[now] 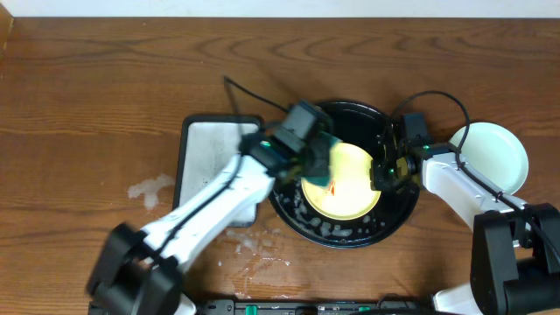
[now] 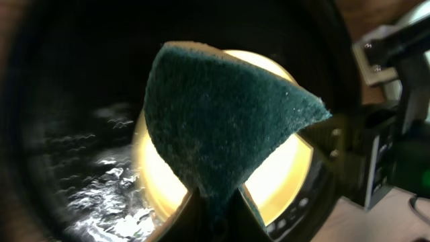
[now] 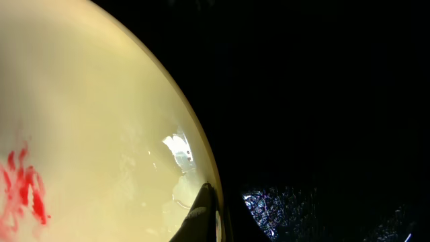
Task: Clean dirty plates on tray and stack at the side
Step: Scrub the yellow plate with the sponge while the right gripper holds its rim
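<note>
A yellow plate (image 1: 350, 182) lies in the round black tray (image 1: 346, 234), with a small red smear (image 1: 332, 187) near its left side. My left gripper (image 1: 322, 162) is shut on a dark green sponge (image 2: 222, 128), held over the plate's left part. My right gripper (image 1: 382, 171) is shut on the yellow plate's right rim (image 3: 205, 191); the wrist view shows the red sauce smear (image 3: 23, 185) on the plate. A pale mint-green plate (image 1: 492, 153) sits on the table to the right of the tray.
A grey rectangular tray (image 1: 206, 162) lies left of the black tray, partly under my left arm. Water patches (image 1: 150, 188) wet the table at the left and in front of the tray. Water droplets (image 2: 101, 188) sit inside the black tray.
</note>
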Controlling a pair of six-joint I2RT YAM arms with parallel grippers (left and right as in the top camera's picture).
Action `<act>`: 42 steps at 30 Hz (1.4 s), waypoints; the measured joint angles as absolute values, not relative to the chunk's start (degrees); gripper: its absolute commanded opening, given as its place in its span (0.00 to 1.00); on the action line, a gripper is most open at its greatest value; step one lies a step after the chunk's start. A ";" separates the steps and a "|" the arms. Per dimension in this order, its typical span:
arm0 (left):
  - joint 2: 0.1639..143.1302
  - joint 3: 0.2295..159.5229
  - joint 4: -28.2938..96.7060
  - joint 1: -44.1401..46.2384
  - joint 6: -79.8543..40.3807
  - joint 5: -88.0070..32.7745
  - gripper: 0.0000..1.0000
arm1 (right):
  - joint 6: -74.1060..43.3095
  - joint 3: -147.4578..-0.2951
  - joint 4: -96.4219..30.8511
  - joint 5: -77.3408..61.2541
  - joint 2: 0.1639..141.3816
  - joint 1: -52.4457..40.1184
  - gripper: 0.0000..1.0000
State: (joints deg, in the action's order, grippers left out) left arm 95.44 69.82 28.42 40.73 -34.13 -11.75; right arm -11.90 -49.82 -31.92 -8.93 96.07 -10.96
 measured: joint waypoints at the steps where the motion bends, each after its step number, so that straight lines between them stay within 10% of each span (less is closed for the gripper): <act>1: 96.73 69.82 27.20 41.56 -35.09 -11.84 0.07 | -12.01 -49.84 -32.08 -8.93 96.07 -10.96 0.01; 14: 112.66 71.53 22.37 45.23 -41.06 -14.00 0.07 | -12.82 -50.09 -33.34 -9.08 96.12 -10.96 0.01; 27: 112.66 75.26 37.85 47.09 -37.19 10.74 0.07 | -13.02 -50.13 -34.48 -10.94 96.12 -11.00 0.01; 42: 114.83 73.30 17.02 45.98 -37.08 -16.53 0.08 | -13.04 -50.13 -34.65 -11.14 96.14 -11.00 0.01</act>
